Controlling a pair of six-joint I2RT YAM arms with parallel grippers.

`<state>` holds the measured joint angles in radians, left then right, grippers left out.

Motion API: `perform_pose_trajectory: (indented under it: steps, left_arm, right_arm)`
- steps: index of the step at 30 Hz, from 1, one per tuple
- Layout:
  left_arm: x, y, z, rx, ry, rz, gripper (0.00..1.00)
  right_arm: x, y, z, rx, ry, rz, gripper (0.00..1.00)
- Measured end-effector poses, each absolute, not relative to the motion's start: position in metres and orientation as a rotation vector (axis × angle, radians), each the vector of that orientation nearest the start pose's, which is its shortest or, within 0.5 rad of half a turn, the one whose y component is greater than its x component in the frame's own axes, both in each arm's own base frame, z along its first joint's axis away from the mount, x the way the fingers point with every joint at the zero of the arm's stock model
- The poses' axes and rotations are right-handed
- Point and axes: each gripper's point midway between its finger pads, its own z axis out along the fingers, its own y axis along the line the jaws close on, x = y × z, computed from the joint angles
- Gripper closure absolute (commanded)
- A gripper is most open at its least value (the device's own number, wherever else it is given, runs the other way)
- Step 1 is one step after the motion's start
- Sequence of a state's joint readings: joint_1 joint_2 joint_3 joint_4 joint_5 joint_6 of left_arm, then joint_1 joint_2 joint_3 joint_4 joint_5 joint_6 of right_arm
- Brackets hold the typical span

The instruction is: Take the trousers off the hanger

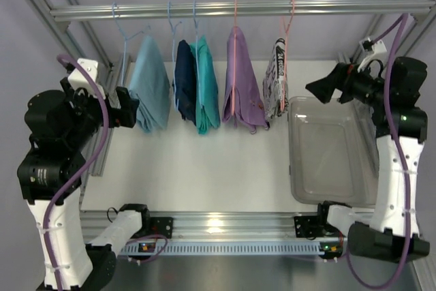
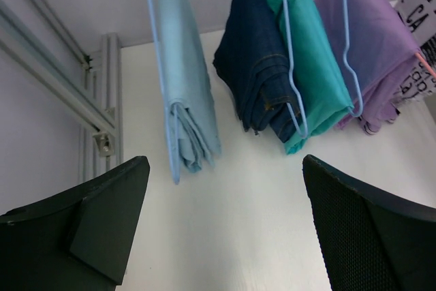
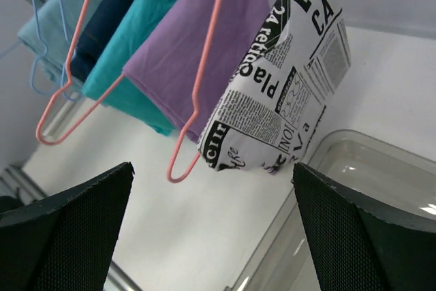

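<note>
Two thin pink wire hangers hang on the rail point(image 1: 238, 9). One pink hanger point(image 1: 235, 66) carries a folded purple garment point(image 1: 244, 90). The other pink hanger point(image 1: 289, 32) carries a black-and-white newsprint-pattern garment point(image 1: 278, 80). In the right wrist view the newsprint garment point(image 3: 286, 93) hangs just ahead, with its pink hanger's end loop point(image 3: 178, 172) below the purple garment point(image 3: 197, 39). My right gripper point(image 1: 320, 88) is open and empty, level with the newsprint garment and to its right point(image 3: 212, 168). My left gripper point(image 1: 133, 110) is open and empty by the light-blue garment point(image 2: 225, 168).
Light-blue wire hangers hold a light-blue garment point(image 1: 150, 83), dark denim point(image 1: 185, 80) and a teal garment point(image 1: 206, 86) to the left. A clear plastic bin point(image 1: 334, 161) sits on the white table under the right arm, and shows in the right wrist view point(image 3: 354, 189). Frame posts stand at both sides.
</note>
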<state>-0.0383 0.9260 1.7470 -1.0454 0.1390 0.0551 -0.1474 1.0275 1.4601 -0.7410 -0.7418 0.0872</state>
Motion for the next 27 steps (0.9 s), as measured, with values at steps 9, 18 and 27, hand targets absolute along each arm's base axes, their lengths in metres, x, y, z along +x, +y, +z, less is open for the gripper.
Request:
perform_pose_trajectory:
  steps: [9,18,27]
  left_arm:
    - [0.229,-0.047,0.428,0.274,1.855,-0.197,0.01]
    - [0.231,-0.048,0.422,0.294,1.862,-0.194,0.01]
    - [0.231,-0.049,0.423,0.299,1.854,-0.201,0.01]
  right_arm:
    - [0.325,0.091,0.383,-0.158,1.835,1.121,0.18]
    - [0.331,0.139,0.393,-0.283,1.779,1.284,0.27]
    - [0.361,0.152,0.361,-0.228,1.814,1.361,0.36]
